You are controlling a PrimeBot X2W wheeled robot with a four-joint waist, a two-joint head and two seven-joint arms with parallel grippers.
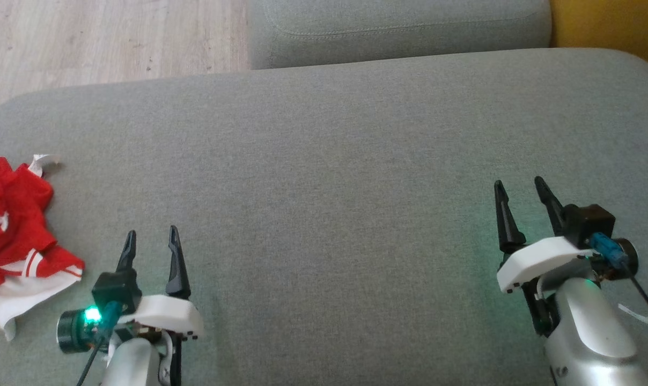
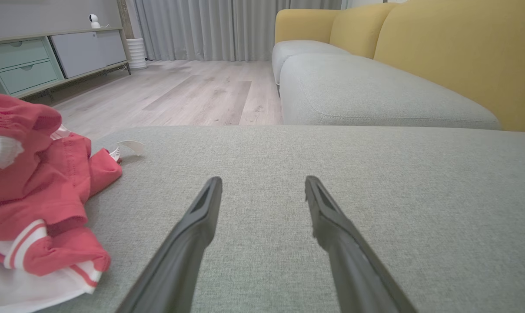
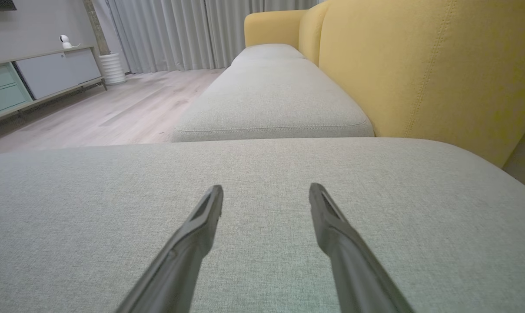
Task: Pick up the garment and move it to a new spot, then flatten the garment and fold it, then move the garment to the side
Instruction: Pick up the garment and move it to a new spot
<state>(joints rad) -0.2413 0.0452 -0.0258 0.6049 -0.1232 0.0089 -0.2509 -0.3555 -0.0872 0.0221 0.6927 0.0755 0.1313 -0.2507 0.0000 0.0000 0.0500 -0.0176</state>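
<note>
A crumpled red and white garment [image 1: 15, 236] lies bunched at the left edge of the grey sofa cushion [image 1: 329, 161]. My left gripper [image 1: 151, 233] hovers just right of it, open and empty, fingers pointing away from me. In the left wrist view the garment [image 2: 36, 208] fills the left side, beside the open left gripper [image 2: 262, 180]. Far to the right, my right gripper [image 1: 517, 185] stands open over bare cushion with nothing between its fingers, as the right wrist view also shows it [image 3: 266, 189].
A second grey seat cushion [image 1: 399, 27] lies beyond the one in front of me, with the yellow sofa back [image 3: 419, 65] to the right. Wooden floor [image 1: 109, 37] shows at the far left, and a low cabinet [image 2: 49, 56] stands across the room.
</note>
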